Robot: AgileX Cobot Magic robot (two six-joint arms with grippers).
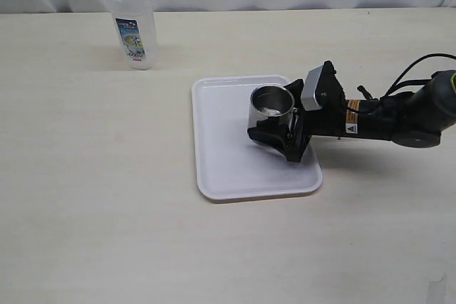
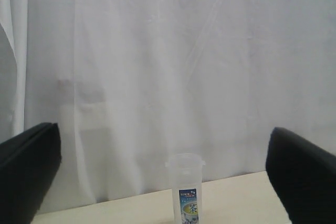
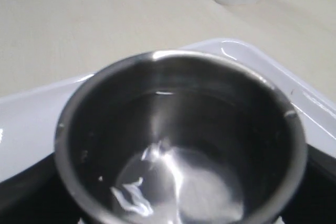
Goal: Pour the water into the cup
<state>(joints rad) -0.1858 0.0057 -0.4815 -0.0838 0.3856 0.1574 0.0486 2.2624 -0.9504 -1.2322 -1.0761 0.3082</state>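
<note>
We are seeing the right claw (image 1: 271, 112) reaching in low over the white tray (image 1: 214, 169), and it is letting go of the cup (image 1: 273, 103): one black finger is lying against the cup's near side and the other against its far side, so the steel tumbler is sitting squarely between them, being released as far as we can judge. The cup is standing on the tray with its mouth facing up. From the right wrist view we are looking straight down into it, where the water (image 3: 157, 182) is lying as a thin clear layer, glinting on the bottom. Beyond this claw's fingertips, well apart and off the tray, a translucent bottle (image 1: 132, 23) with a blue and yellow label is standing upright on the table (image 1: 107, 211). The left claw (image 2: 165, 177) is hanging wide open, its two dark fingers (image 2: 29, 171) gripping nothing, and it is facing that same bottle and a white curtain (image 2: 157, 51) behind it.
</note>
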